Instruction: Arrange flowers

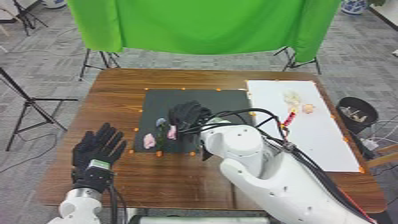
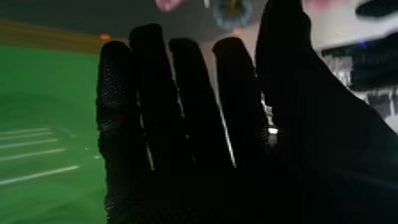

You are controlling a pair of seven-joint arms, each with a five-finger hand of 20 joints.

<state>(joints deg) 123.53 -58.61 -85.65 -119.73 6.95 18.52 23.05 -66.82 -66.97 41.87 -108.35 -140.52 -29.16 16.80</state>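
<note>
Lying on the dark mat (image 1: 164,102), pink flowers (image 1: 149,140) near the released right hand

Leftmost in the head view, the left hand (image 1: 96,152) is over the bare wood of the brown table (image 1: 115,95), its gloved fingers straight and spread, gripping nothing. To its right, on the dark mat, the two pink flowers lie near the mat's left side, close to each other, small and soft pink, with dark green foliage (image 1: 161,134) between them. By them is a bluish flower (image 2: 233,11); the right wrist view brings out its yellow centre and pale blue-grey petals, a detail too small to make out in the head view.

Next comes the right hand (image 1: 188,114), above the dark mat and just beside those flowers. The right wrist view gives its state plainly: fingers extended, thumb straight too, with nothing grasped. The head view adds what lies farther right, on the white sheet (image 1: 324,150): a cream flower (image 1: 292,97), wispy and loose, and a peach flower (image 1: 308,108), rounder and more compact, just beside it. A slim red and yellow item (image 1: 290,118) is attached to the right arm's cables, nearer the robot. Past the table's right edge, a black bin (image 1: 358,111) stands on the grey floor, with pale scraps inside.
</note>
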